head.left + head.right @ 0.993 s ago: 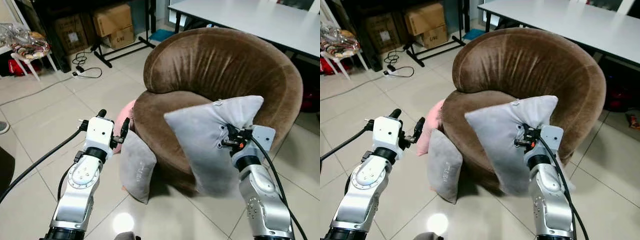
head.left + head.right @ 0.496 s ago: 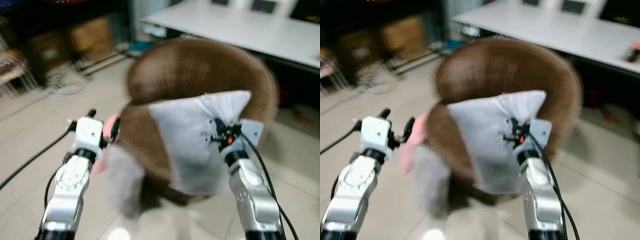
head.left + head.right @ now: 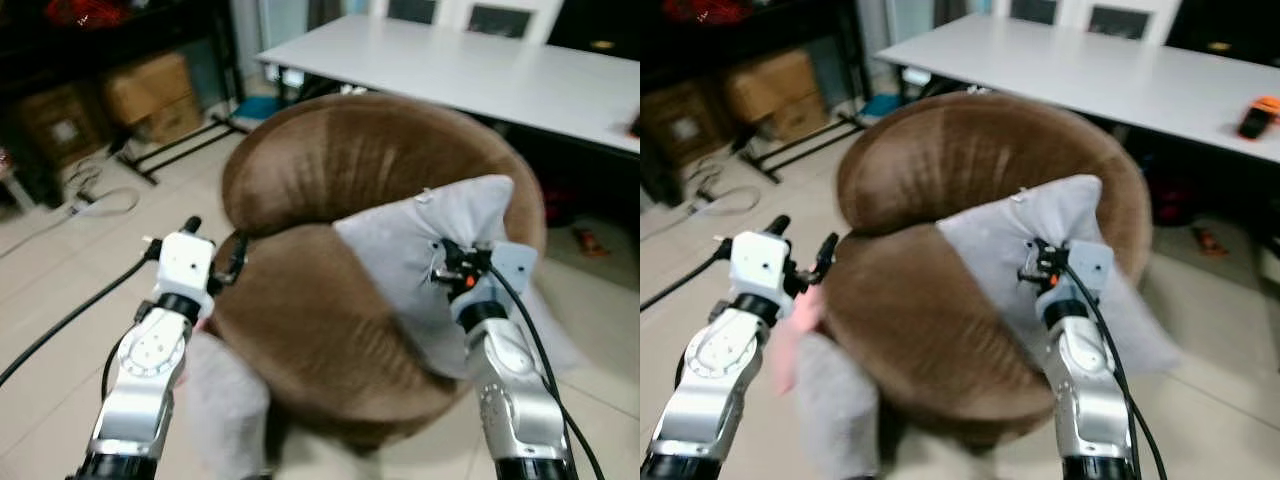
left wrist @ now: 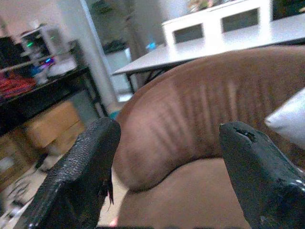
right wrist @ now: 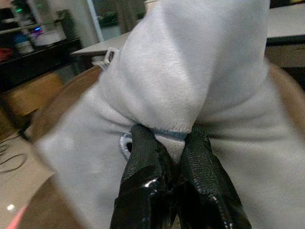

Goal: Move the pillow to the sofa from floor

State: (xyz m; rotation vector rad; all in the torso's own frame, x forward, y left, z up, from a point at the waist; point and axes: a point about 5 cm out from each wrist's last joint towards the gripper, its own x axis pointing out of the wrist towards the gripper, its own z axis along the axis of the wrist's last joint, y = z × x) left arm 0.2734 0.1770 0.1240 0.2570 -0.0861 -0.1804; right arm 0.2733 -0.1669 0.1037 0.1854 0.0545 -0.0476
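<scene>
Left claw [image 3: 213, 262] hangs released, fingers [image 4: 81, 174] spread wide, nothing between them, near the sofa's left edge. Below it another grey pillow [image 3: 228, 400] and something pink [image 3: 790, 335] lean against the sofa base on the floor [image 3: 60, 300]; blurred, hard to say more.

Centre: brown round sofa [image 3: 330, 190], seat bare on the left half.

Right claw [image 3: 447, 268] is clenched on the grey pillow [image 3: 420, 250], pinching a fold of fabric near a seam, fingertips [image 5: 147, 157] tight together. Pillow is off the floor, held up over the right part of the seat, upper corner against the backrest; its lower end droops past the seat's right edge. Can't tell if it rests its weight on the cushion yet.

Progress, judged: pick-up done, carry mostly done. Left: lower pillow onto seat, let go, pull arm back.

Containers: cardboard boxes [image 3: 150, 90] under a dark shelf at far left, shut, contents unseen. White counter [image 3: 480, 70] behind sofa; an orange object [image 3: 1260, 115] on its far right.
</scene>
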